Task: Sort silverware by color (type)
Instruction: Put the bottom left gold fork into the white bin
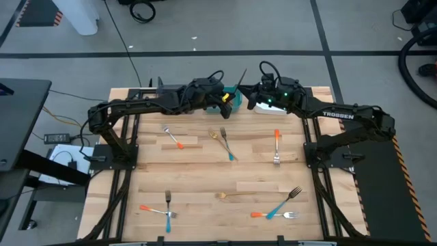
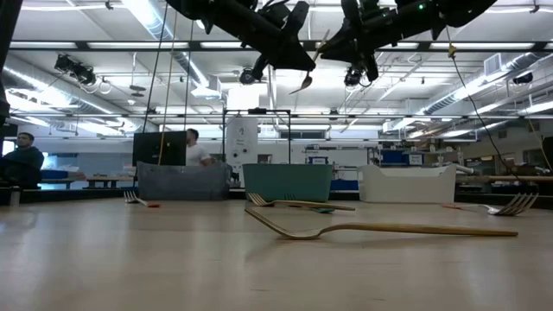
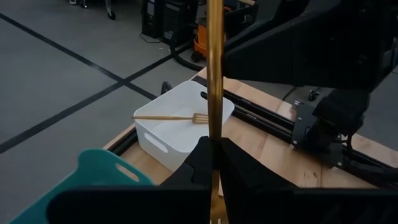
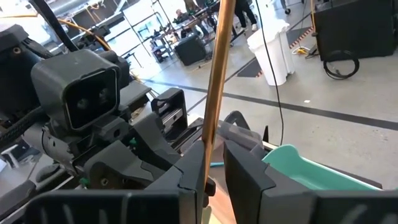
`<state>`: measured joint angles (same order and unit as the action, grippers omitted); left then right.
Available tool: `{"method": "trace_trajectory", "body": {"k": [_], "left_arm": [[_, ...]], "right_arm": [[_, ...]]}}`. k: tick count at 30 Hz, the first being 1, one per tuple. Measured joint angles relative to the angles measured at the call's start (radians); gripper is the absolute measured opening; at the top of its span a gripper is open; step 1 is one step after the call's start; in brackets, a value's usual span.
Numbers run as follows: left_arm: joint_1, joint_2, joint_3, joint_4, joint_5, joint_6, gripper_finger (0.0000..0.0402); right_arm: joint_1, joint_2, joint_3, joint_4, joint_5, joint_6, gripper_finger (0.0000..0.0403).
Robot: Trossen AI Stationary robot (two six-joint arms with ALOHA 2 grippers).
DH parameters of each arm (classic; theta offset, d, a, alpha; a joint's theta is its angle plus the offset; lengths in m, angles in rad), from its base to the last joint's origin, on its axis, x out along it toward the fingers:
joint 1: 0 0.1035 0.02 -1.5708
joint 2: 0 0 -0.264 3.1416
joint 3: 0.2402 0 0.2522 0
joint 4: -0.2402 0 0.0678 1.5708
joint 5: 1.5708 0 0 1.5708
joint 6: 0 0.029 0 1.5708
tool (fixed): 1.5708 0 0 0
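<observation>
Gold fork (image 3: pixel 214 74) held upright by the left end effector above the far bins, apparently mid-handover toward the white bin (image 3: pixel 163 140), where another gold fork (image 3: pixel 168 117) lies. Left end effector (image 3: pixel 214 163) clamped on it; right end effector (image 4: pixel 214 163) part open around the shaft.

A large robotics lab or workshop hall is shown. A wooden desk (image 1: pixel 218 171) is set on a grey concrete floor (image 1: pixel 205 27) marked with dark lines. Exposed ceiling ducts and strip lights (image 2: pixel 155 17) are seen overhead, with equipment racks (image 2: pixel 160 147) and workbenches behind, where people (image 2: pixel 197 149) are seated or standing.
</observation>
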<state>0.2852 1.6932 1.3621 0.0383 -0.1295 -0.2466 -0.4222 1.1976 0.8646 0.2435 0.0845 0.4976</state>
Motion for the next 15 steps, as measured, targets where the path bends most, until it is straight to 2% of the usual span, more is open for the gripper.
{"method": "trace_trajectory", "body": {"k": [15], "left_arm": [[0.005, 0.0, 0.001, 0.004, 0.023, 0.023, 0.0019]], "right_arm": [[0.0, 0.029, 0.0, 0.071, -0.027, 0.028, 0.0073]]}}
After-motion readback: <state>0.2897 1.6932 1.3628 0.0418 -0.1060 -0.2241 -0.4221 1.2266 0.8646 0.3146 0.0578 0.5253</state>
